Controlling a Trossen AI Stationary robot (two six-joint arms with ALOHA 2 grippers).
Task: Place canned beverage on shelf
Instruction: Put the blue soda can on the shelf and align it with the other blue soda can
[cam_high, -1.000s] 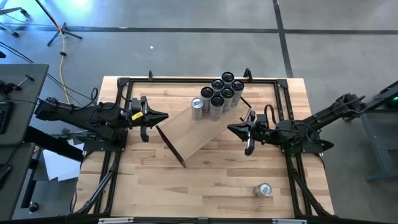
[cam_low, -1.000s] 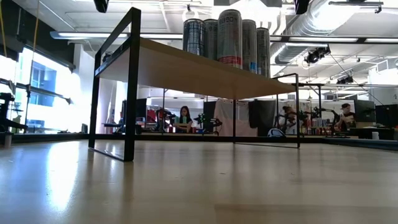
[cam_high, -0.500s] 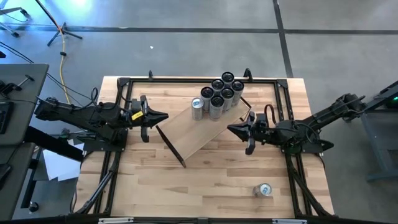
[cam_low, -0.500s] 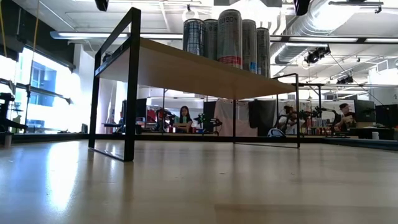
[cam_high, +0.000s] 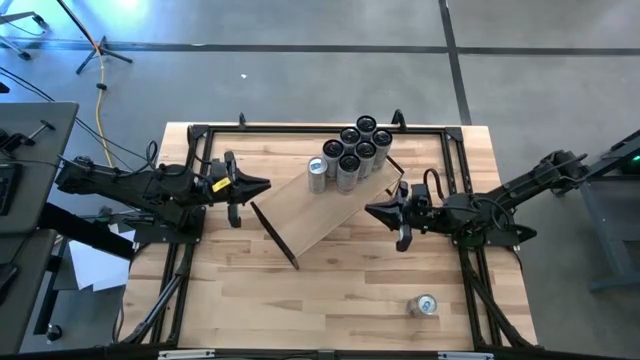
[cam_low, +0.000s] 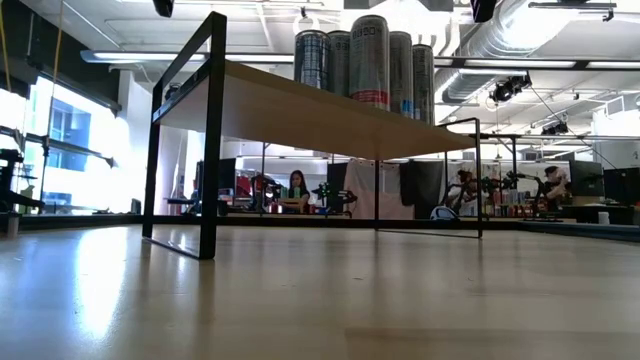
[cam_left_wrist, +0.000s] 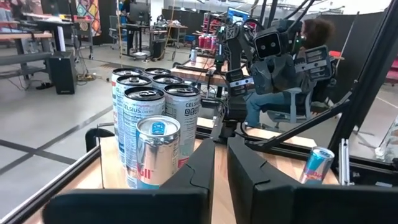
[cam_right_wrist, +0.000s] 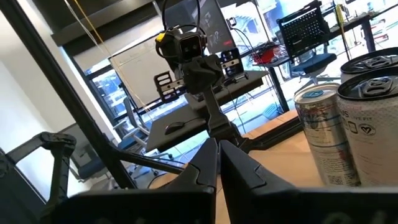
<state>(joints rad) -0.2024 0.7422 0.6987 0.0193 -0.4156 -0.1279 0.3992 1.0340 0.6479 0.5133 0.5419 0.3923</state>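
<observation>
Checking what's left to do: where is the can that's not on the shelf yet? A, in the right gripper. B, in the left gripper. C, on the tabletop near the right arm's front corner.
C: the lone can stands on the tabletop, clear of the shelf.

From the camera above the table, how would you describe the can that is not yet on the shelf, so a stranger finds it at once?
Start from the butcher-block table and the pale wood shelf lying diagonally across its middle, with a cluster of cans at one end. The can stands alone on the bare tabletop near the front edge, on the right arm's side. Unlike the others, it has no neighbour.
</observation>
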